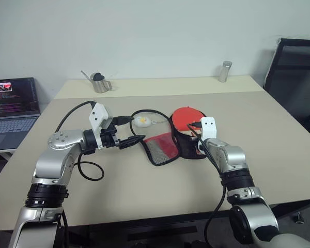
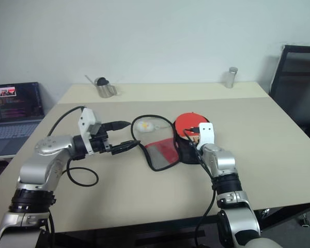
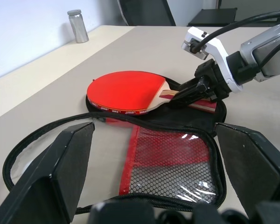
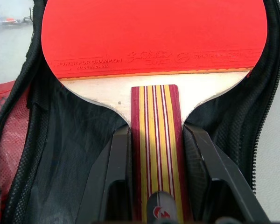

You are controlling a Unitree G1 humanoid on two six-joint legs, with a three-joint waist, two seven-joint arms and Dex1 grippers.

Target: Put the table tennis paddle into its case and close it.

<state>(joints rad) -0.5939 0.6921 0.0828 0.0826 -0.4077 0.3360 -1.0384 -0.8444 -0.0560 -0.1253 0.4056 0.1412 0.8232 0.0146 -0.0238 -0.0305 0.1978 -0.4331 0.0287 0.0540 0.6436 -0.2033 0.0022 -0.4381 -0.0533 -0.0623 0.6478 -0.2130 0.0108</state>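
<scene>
Table tennis paddle (image 4: 154, 37) sits at frame centre in the left eye view, lying over the open black half of its case (image 3: 175, 161). Red rubber face up, round blade toward the far edge of the table (image 1: 279, 134), striped pale wood handle pointing back toward the robot. Long axis runs near-to-far.

Right gripper (image 4: 156, 175) is clamped on the handle, one black finger on each side of it, touching the wood.

Case is unzipped and spread flat: black fabric lining under the paddle, red flap with black mesh pocket folded out to the lower left of it. Black zipper edging rings both halves. The blade overhangs the far rim of the black half slightly.

Left gripper (image 1: 128, 140) hovers left of centre, fingers spread wide apart, nothing between them, pointing at the mesh flap and just short of its edge.

Table is matte beige, smooth. Open surface right of the case and in the near foreground. A white rounded object on a silvery chain (image 1: 141, 121) lies within the flap's clear upper part. Metal cup (image 1: 100, 82) and metal canister (image 1: 225, 71) stand well apart along the far edge. Laptop (image 1: 13, 111) at far left, black chair (image 1: 297, 72) at upper right.
</scene>
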